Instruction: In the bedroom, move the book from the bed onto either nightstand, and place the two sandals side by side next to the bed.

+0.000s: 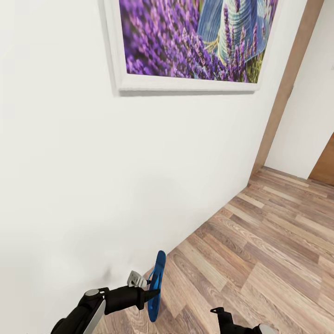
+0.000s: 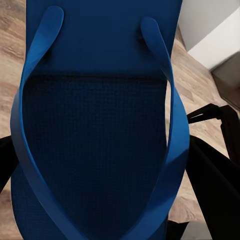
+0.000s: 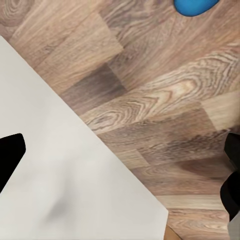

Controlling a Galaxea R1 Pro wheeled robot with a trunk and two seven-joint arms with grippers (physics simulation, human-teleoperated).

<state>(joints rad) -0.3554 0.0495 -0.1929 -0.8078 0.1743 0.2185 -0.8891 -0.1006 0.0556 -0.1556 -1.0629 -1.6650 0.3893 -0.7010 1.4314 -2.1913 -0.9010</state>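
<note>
At the bottom centre of the head view, the left gripper [image 1: 149, 293] holds one blue sandal [image 1: 157, 285] clamped between its fingers, the sole standing on edge and pointing upward, just off the white wall [image 1: 93, 185]. The left wrist view confirms the hold: the sandal [image 2: 100, 130] lies close before the camera, toe straps running down both sides, with dark finger shapes at either edge. The plank floor [image 1: 269, 241] runs away toward the upper right of the frame, past a tan wood panel [image 1: 290, 79]. A framed lavender picture [image 1: 195, 41] hangs at the top of the frame.

The right gripper [image 1: 222, 316] sits at the bottom right of the head view, dark and small — whether its fingers stand apart or together cannot be told. In the right wrist view, a blue rounded edge [image 3: 194, 6] shows at the top of the frame over the floor; most likely part of a sandal, though which one cannot be settled.

Judgement: the robot appears to be carrying the sandal toward the bed, which lies outside these views, as do the book and nightstand. To do this step well, the base should turn away from the wall before the arm swings, the clamp should stay firm on the thin sole, and the sandal should be brought flat, sole down, before release — placed close beside its mate.
</note>
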